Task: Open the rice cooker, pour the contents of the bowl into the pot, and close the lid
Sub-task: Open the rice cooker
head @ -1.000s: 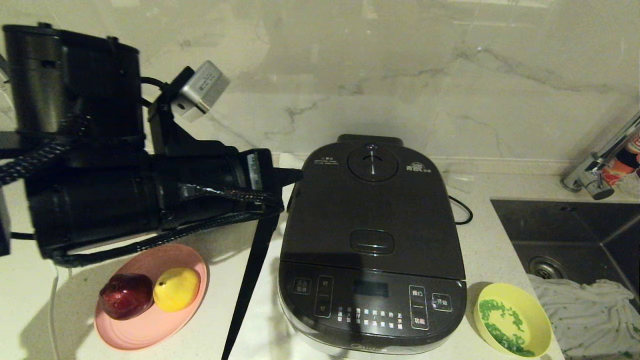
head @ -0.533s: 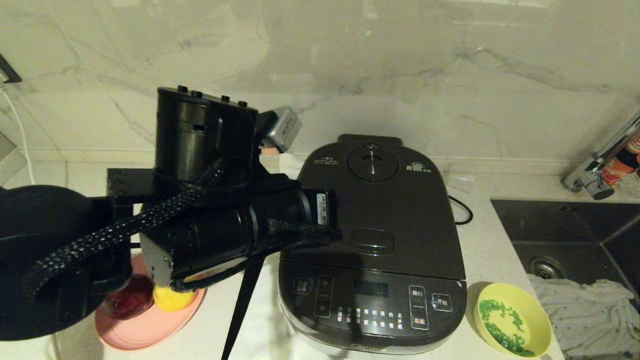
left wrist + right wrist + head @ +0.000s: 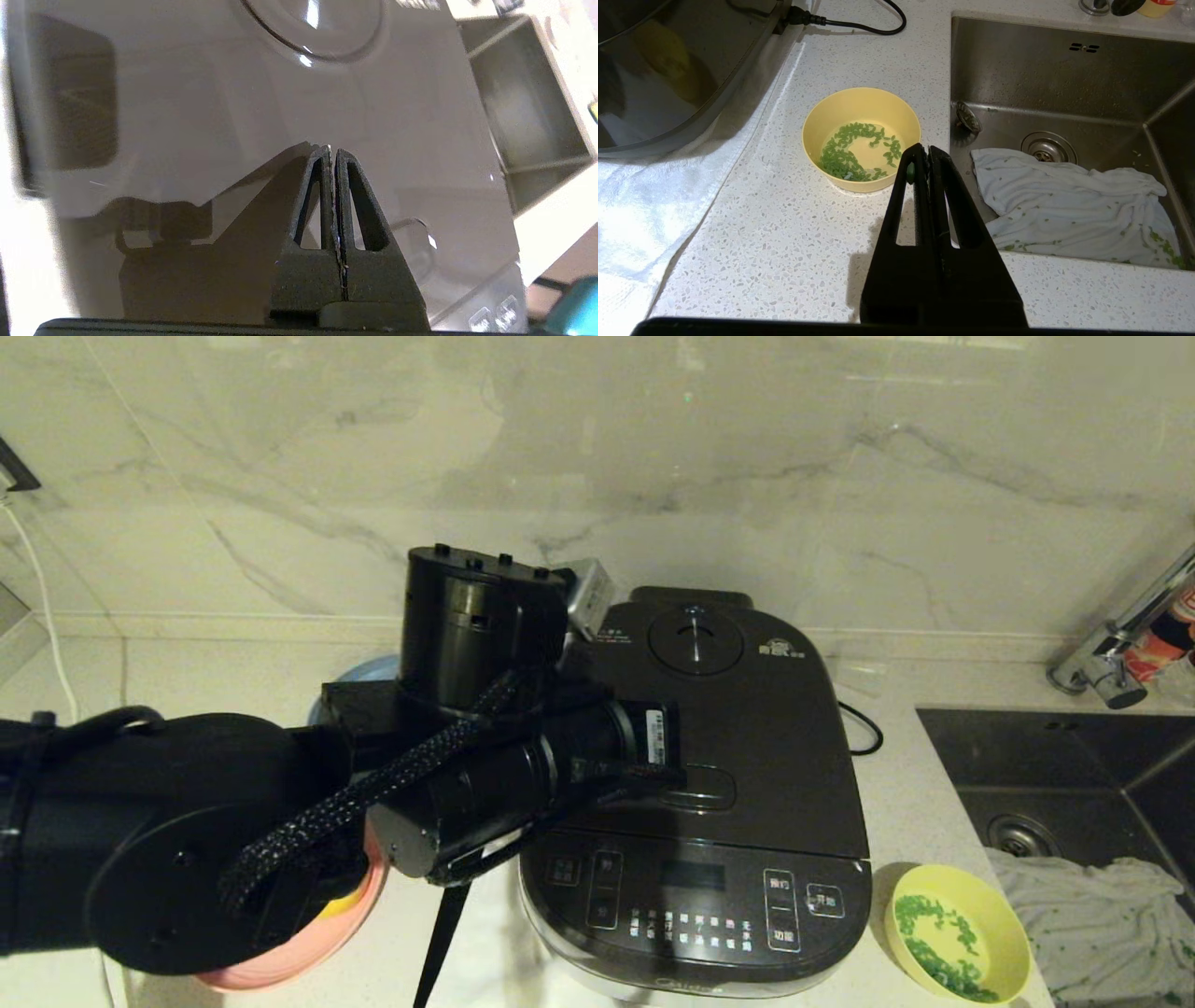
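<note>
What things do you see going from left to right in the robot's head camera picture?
pink plate → left arm → rice cooker → yellow bowl → white cloth in the sink

The left arm [image 3: 280,821] hides most of the pink plate [image 3: 280,971] and the fruit on it. A blue plate [image 3: 369,669] peeks out behind the arm. The bowl [image 3: 957,933] sits just above the bottom edge in the head view.
</note>
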Controlling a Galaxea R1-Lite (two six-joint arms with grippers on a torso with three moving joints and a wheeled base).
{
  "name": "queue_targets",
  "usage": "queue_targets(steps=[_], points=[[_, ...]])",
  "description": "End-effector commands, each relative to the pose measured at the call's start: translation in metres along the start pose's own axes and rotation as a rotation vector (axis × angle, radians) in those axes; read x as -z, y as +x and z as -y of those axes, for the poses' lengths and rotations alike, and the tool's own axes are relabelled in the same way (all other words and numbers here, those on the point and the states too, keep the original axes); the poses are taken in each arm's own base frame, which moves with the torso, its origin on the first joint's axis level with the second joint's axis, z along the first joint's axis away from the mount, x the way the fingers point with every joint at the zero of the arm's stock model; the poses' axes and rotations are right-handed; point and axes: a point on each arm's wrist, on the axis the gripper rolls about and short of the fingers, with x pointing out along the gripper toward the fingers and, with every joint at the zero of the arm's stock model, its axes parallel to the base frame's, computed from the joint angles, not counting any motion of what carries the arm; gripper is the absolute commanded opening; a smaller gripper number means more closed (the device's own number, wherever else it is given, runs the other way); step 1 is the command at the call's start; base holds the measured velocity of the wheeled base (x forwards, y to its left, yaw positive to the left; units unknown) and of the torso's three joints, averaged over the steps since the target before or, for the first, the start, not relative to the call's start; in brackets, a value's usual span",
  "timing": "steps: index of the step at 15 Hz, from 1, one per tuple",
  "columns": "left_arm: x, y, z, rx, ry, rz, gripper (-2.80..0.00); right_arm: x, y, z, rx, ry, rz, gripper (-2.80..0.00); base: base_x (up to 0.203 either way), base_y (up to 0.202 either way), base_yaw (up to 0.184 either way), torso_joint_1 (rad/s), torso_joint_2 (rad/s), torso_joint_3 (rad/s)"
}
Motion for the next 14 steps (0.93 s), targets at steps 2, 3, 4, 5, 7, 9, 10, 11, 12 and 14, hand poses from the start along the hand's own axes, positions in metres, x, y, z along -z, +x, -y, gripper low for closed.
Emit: queue_targets(steps=[2,3,4,5,7,9,10,11,12,14], points=[[0.011,-0.002,0.014,0.002,0.015,-0.016,-2.8,0.0,0.0,0.0,0.0,-0.001,0.0,-2.8,0.0,0.0,0.0,0.0,0.0,0.0],[0.013,-0.002,0.015,0.002,0.014,-0.02,-2.8,0.0,0.0,0.0,-0.001,-0.001,-0.001,-2.8,0.0,0.0,0.0,0.0,0.0,0.0],[0.012,-0.004,0.016,0.005,0.015,-0.017,-2.8,0.0,0.0,0.0,0.0,-0.001,0.0,-2.8,0.0,0.0,0.0,0.0,0.0,0.0],[0.012,-0.006,0.017,0.007,0.015,-0.016,-2.8,0.0,0.0,0.0,0.0,-0.001,0.0,-2.8,0.0,0.0,0.0,0.0,0.0,0.0],[0.016,-0.014,0.014,0.002,0.015,-0.025,-2.8,0.0,0.0,0.0,0.0,-0.001,0.0,-2.8,0.0,0.0,0.0,0.0,0.0,0.0],[0.022,-0.022,0.01,-0.005,0.018,-0.04,-2.8,0.0,0.0,0.0,0.0,-0.001,0.0,-2.8,0.0,0.0,0.0,0.0,0.0,0.0],[0.025,-0.025,0.008,-0.006,0.02,-0.047,-2.8,0.0,0.0,0.0,-0.001,-0.001,0.0,-2.8,0.0,0.0,0.0,0.0,0.0,0.0],[0.029,-0.026,0.007,-0.01,0.025,-0.06,-2.8,0.0,0.0,0.0,0.0,-0.001,0.0,-2.8,0.0,0.0,0.0,0.0,0.0,0.0],[0.032,-0.027,0.005,-0.013,0.028,-0.068,-2.8,0.0,0.0,0.0,0.0,-0.001,0.0,-2.8,0.0,0.0,0.0,0.0,0.0,0.0],[0.029,-0.032,0.005,-0.003,0.021,-0.047,-2.8,0.0,0.0,0.0,0.0,-0.001,0.0,-2.8,0.0,0.0,0.0,0.0,0.0,0.0]])
